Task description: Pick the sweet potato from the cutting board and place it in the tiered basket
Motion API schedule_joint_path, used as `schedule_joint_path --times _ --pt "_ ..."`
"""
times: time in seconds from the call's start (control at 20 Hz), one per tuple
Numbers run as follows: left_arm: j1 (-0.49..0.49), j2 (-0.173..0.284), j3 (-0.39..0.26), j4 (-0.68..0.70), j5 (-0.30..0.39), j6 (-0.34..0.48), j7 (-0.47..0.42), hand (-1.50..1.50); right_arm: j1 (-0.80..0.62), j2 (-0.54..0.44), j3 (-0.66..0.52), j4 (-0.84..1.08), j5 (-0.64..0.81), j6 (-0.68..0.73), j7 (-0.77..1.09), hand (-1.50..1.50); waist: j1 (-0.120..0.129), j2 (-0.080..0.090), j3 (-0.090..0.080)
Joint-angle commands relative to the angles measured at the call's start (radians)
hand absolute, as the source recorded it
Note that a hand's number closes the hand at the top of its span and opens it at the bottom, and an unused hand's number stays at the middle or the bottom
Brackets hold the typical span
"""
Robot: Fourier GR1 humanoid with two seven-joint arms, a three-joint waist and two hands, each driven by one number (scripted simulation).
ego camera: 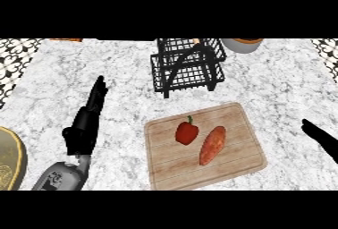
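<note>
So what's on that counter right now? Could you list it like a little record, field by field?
board: wooden cutting board at centre
on board: sweet potato beside a red pepper, apart
basket: black wire tiered basket behind the board
left hand: open, fingers straight, left of the board, holding nothing
right hand: at the right edge, only partly seen
far edge: grey pot
left edge: plate
progress: sweet potato not yet picked

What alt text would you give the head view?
A sweet potato and a red pepper lie on a cutting board, near a black tiered basket. The left hand is open; the right hand shows at the edge.
</note>
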Motion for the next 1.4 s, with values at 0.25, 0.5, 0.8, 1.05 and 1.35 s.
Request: schedule_joint_path --times 0.25,0.5,0.8,1.05,1.35 --pt "-0.028 0.009 0.050 -0.003 0.014 -0.070 0.024 0.00 -0.444 0.091 0.316 0.027 0.090 0.028 0.487 -1.50 0.011 0.001 0.002" --pt "0.011 -0.029 0.050 0.039 -0.032 -0.044 -0.033 0.00 -0.484 0.164 0.410 0.041 0.092 0.095 0.634 -1.50 -0.009 -0.003 0.003" --pt "-0.005 -0.077 0.029 -0.011 -0.081 -0.008 0.043 0.00 -0.506 0.207 0.448 0.065 0.110 0.107 0.692 -1.50 -0.014 -0.005 0.004" --pt "-0.008 -0.029 0.106 0.002 -0.029 -0.087 0.024 0.00 -0.530 0.204 0.454 0.157 0.172 0.131 0.655 -1.50 -0.013 -0.004 0.004" --pt "0.069 -0.057 0.084 0.014 -0.055 -0.097 -0.033 0.00 -0.507 0.206 0.506 0.174 0.247 0.148 0.634 -1.50 -0.014 -0.004 0.004"
